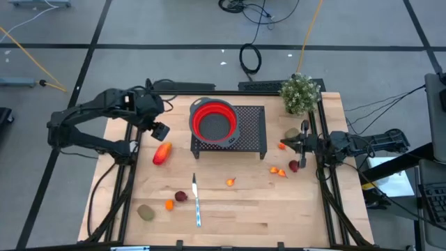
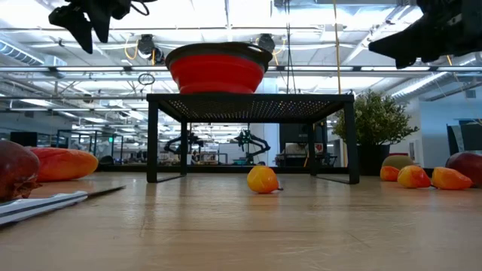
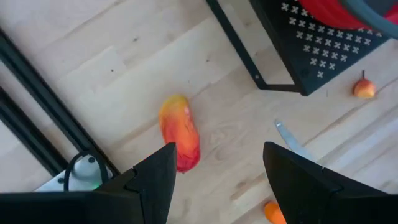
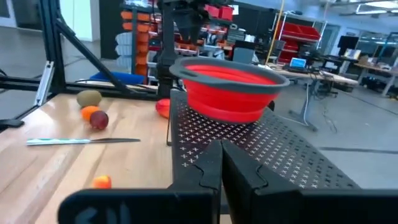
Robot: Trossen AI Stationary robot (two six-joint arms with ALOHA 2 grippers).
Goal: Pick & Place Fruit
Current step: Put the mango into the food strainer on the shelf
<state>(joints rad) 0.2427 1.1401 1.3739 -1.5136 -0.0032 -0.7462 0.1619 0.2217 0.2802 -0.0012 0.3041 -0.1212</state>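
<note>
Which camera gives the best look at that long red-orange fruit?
The left wrist view: the red-orange fruit lies whole, well below. The high view shows it small; the low view only side-on at the edge; the right wrist view barely a sliver.

Wooden table (image 1: pixel 237 216) bearing a black perforated stand (image 1: pixel 252 132) with a red collapsible bowl (image 1: pixel 214 120) on it, a silver knife (image 1: pixel 196 201), and a potted plant (image 1: pixel 300 93) at one corner.

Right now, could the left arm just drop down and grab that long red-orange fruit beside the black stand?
Probably yes. The left gripper hangs open high above the red-orange fruit, which lies alone on bare wood. The black stand sits off to one side, so nothing blocks the way down.
</note>
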